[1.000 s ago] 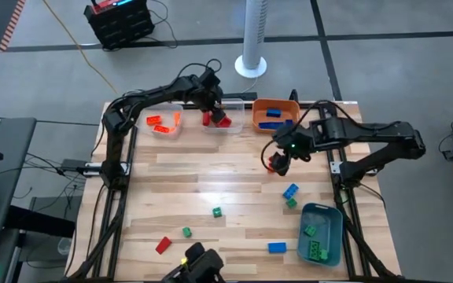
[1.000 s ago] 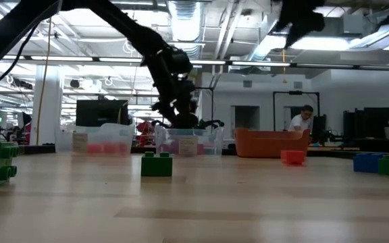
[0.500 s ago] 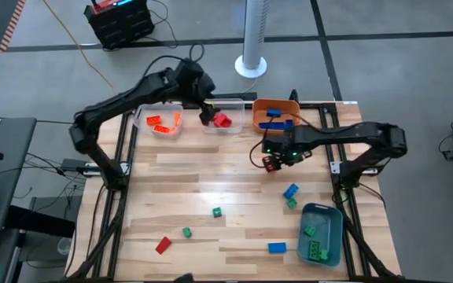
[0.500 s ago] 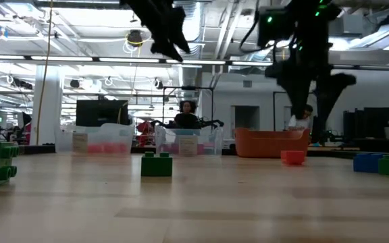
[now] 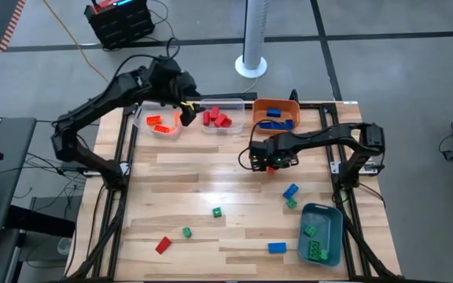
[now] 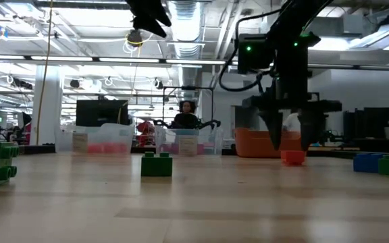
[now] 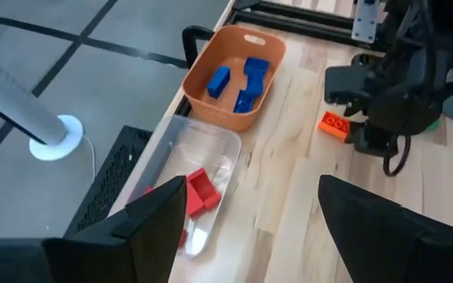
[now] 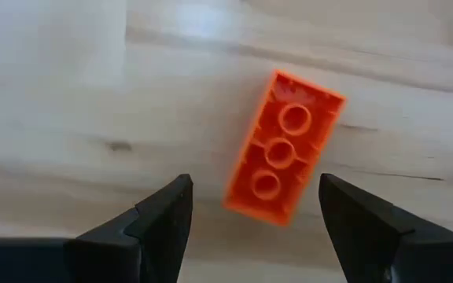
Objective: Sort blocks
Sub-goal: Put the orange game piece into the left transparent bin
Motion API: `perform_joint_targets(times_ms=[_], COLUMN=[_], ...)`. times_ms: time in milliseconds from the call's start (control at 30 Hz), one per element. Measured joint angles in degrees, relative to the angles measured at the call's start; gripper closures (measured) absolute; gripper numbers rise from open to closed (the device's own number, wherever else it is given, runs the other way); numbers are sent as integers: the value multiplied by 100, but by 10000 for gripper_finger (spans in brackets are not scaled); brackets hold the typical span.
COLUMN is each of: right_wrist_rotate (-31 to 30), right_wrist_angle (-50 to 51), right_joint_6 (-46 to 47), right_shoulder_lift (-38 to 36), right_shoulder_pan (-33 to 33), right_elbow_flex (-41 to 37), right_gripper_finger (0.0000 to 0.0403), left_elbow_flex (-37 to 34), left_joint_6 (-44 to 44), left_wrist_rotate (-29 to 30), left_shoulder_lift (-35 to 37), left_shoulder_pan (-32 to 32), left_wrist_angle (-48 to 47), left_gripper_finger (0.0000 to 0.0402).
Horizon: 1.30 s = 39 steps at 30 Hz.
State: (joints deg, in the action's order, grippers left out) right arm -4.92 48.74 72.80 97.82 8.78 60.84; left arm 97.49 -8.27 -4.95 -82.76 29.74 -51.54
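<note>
An orange block (image 8: 283,161) lies on the wooden table (image 5: 195,181) with its hollow underside up. My right gripper (image 8: 254,228) points straight down just above it, open, one finger on each side and clear of it; the low view shows the fingertips (image 6: 275,138) above the block (image 6: 292,157). My left gripper (image 7: 250,228) is open and empty, raised high over the clear bin of red blocks (image 5: 220,119) at the far edge. Loose blocks lie on the table: blue (image 5: 290,190), green (image 5: 217,211), red (image 5: 163,245).
Along the far edge stand a clear bin with orange blocks (image 5: 162,123) and an orange bin with blue blocks (image 5: 274,114). A blue-grey bin with green blocks (image 5: 321,233) sits near the right front corner. More loose blocks: green (image 5: 186,232), blue (image 5: 277,248).
My left gripper has risen out of the clear bin of red blocks and drawn back toward the table's left far corner. My right gripper has come down over the orange block, shifting slightly toward the table's left and rolling about its own axis. It stays open.
</note>
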Motion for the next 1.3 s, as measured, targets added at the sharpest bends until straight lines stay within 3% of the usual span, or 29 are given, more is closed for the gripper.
perform_joint_targets(times_ms=[133, 400, 500, 800, 933, 1100, 1300], right_wrist_rotate=[-150, -255, -164, 337, 361, 357, 357], right_wrist_angle=[-81, -200, -293, -418, -616, -1643, -3796], right_joint_6=[162, -354, -768, -1902, -2898, -4002, -4942], right_shoulder_lift=[154, 336, 385, 345, -90, -878, -1823], right_shoulder_pan=[-23, 49, 164, 376, 273, 83, -170], right_elbow_flex=[0, -28, -24, -18, 81, 87, 90], right_gripper_finger=[121, 138, 164, 276, 302, 288, 282], left_elbow_flex=[-4, -128, -448, -1393, -1729, -2137, -2395], left_joint_6=[-91, -229, -296, -164, -149, 85, 747], left_wrist_rotate=[2, -228, -538, -719, -1369, -2087, -2764], left_shoulder_lift=[117, 150, 170, 433, 697, 858, 870], left_shoulder_pan=[50, 127, 125, 111, 116, 65, -155], left_wrist_angle=[-103, -383, -310, -92, 125, 622, 1861], left_gripper_finger=[121, 121, 121, 121, 121, 121, 121])
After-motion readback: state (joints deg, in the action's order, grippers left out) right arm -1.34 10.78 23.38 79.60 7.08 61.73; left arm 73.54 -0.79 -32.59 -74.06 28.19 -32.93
